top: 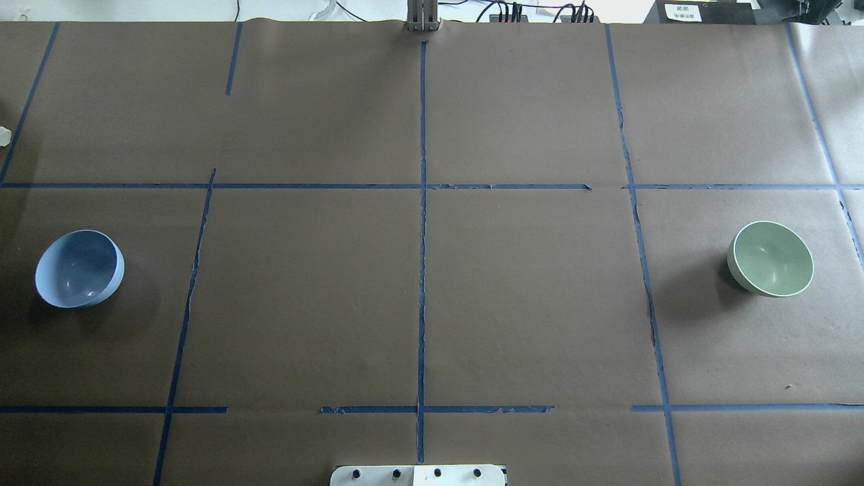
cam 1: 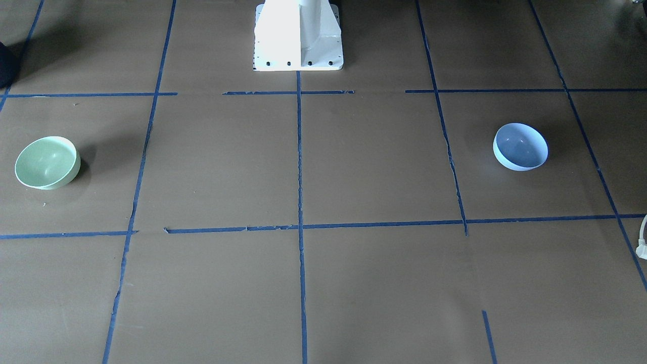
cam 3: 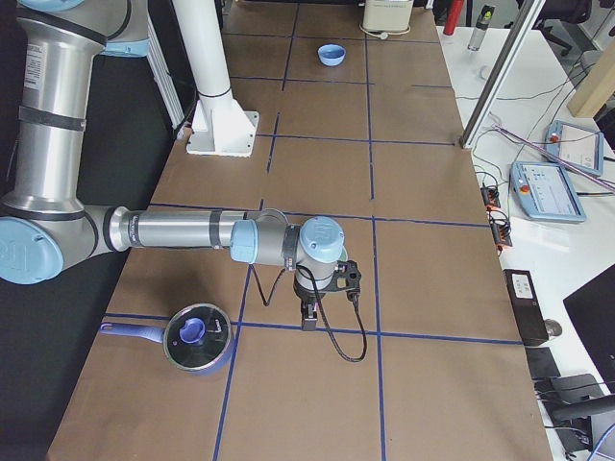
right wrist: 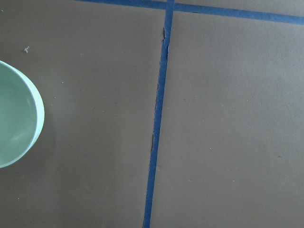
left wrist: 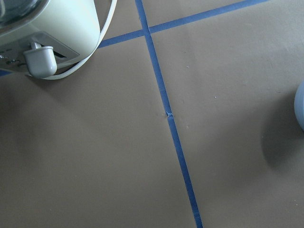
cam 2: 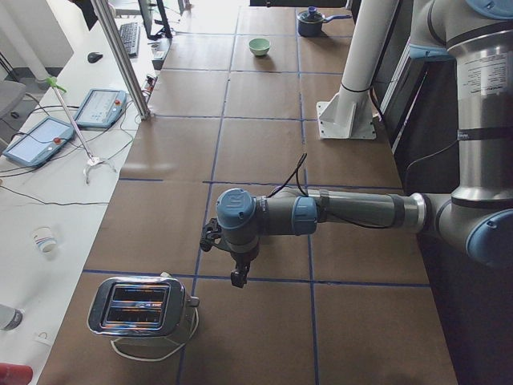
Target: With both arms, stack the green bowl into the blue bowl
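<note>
Toaster (cam 2: 136,309) w/ white cord (cam 2: 152,351) sits closest, just beside the left gripper (cam 2: 236,277), on its table-end side. That gripper hangs well above the brown paper (top: 304,297), fingers pointing down. It shows in the side view only, so can't tell how far apart the fingers are, but they grip nothing. Blue bowl (top: 79,268) stands upright near it, not touching; only a sliver of it shows at the right edge of the left wrist view. Right gripper (cam 3: 309,319) hangs the same way at the opp. end, fingers down, spread likewise can't tell. Lidded saucepan (cam 3: 197,338) is just beside it. Green bowl (top: 771,258) stands upright near this gripper, its rim at the left edge of the right wrist view. Bowls are well apart, w/ several blue tape lines (top: 422,270) between them.
</note>
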